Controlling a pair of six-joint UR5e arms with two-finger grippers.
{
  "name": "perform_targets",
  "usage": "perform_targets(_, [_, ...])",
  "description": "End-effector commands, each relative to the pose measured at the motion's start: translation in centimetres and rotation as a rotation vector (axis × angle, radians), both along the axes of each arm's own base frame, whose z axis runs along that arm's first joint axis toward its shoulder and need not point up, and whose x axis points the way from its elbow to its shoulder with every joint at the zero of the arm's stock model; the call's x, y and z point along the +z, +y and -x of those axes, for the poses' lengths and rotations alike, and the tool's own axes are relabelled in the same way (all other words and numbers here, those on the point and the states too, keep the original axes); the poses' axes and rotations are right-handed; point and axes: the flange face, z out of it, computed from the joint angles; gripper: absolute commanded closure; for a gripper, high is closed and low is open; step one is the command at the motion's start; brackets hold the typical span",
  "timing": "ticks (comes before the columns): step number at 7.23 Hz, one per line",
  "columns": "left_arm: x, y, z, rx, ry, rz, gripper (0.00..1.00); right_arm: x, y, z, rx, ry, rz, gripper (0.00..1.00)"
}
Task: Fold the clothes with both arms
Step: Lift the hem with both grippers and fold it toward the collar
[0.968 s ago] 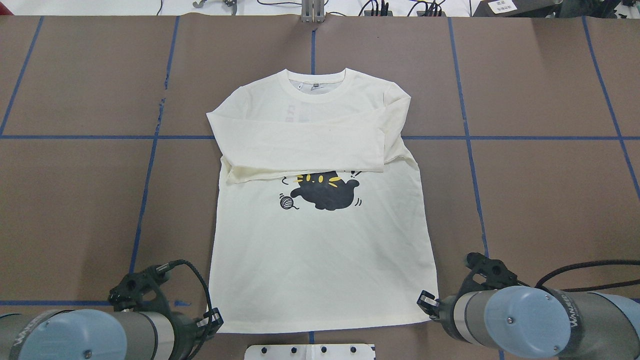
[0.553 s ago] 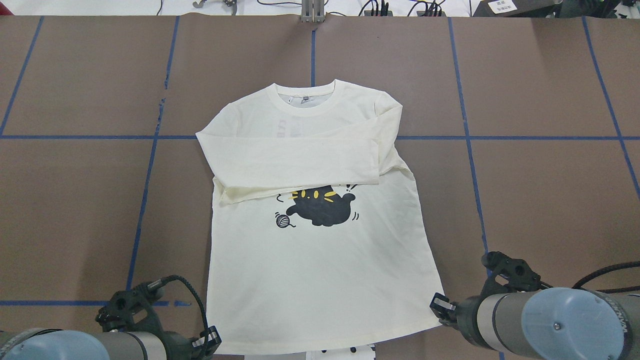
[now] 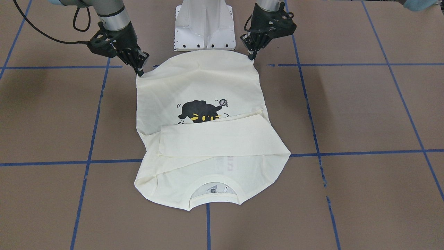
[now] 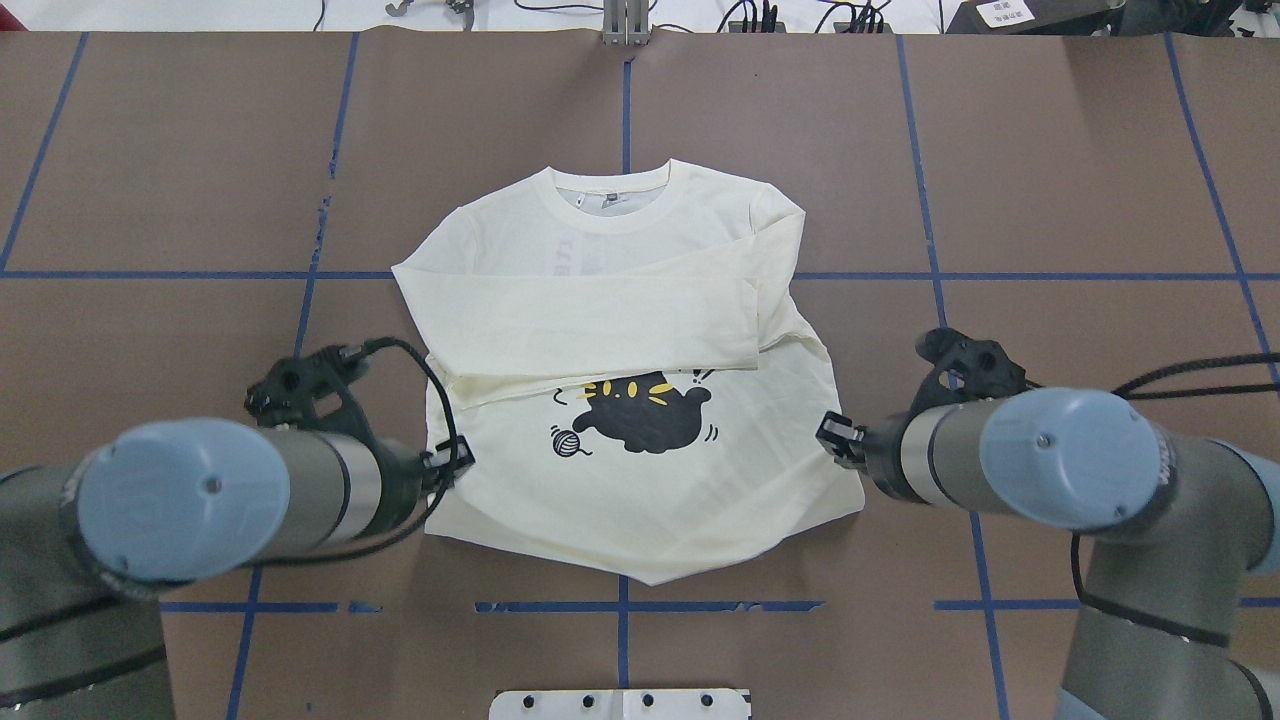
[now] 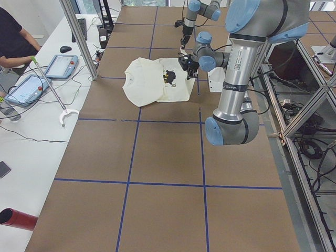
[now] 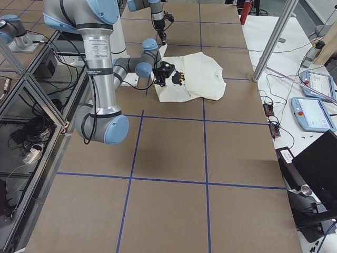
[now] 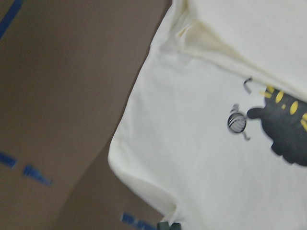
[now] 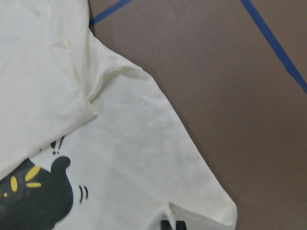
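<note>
The cream long-sleeved T-shirt (image 4: 640, 500) lay print-up at the middle of the brown counter (image 4: 150, 180), collar on the far side, sleeves folded across the chest. The left fingers (image 4: 455, 462) were pinched shut on its near left hem corner, the right fingers (image 4: 832, 442) on its near right corner. Both corners were raised off the counter, the hem drooping between them.

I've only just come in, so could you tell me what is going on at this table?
A cream T-shirt is being folded. The left gripper and right gripper each pinch a bottom hem corner, raised off the table. The sleeves already lie across the chest.
</note>
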Motion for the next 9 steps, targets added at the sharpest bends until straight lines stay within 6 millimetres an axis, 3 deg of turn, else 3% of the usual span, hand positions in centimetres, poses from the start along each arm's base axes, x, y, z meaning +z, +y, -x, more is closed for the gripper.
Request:
perform_targets(1, [2.9, -11.3, 4.2, -0.083, -0.129, -0.135, 1.00, 0.8, -13.2, -1.0, 0.047, 0.096, -0.078, 1.00])
perform_targets(2, [4.3, -15.5, 4.7, -0.117, -0.143, -0.164, 1.00, 1.5, -18.4, -1.0, 0.037, 0.152, -0.102, 1.00])
perform_targets(3, [5.9, -18.4, 4.1, -0.138, -0.157, -0.173, 1.00, 1.5, -22.4, 0.3, 0.041, 0.190, -0.103, 1.00])
perform_targets(5, [9.0, -22.3, 1.7, -0.162, -0.152, -0.185, 1.00, 1.1, -27.4, 4.4, 0.048, 0.224, -0.087, 1.00])
perform_targets(7, [12.5, -24.8, -1.2, -0.166, -0.136, -0.198, 1.00, 3.8, -29.4, 6.6, 0.051, 0.201, -0.110, 1.00])
perform_targets(9, [14.6, -25.5, -2.0, -0.169, -0.117, -0.212, 0.99, 3.6, -30.4, 7.8, 0.052, 0.184, -0.125, 1.00])
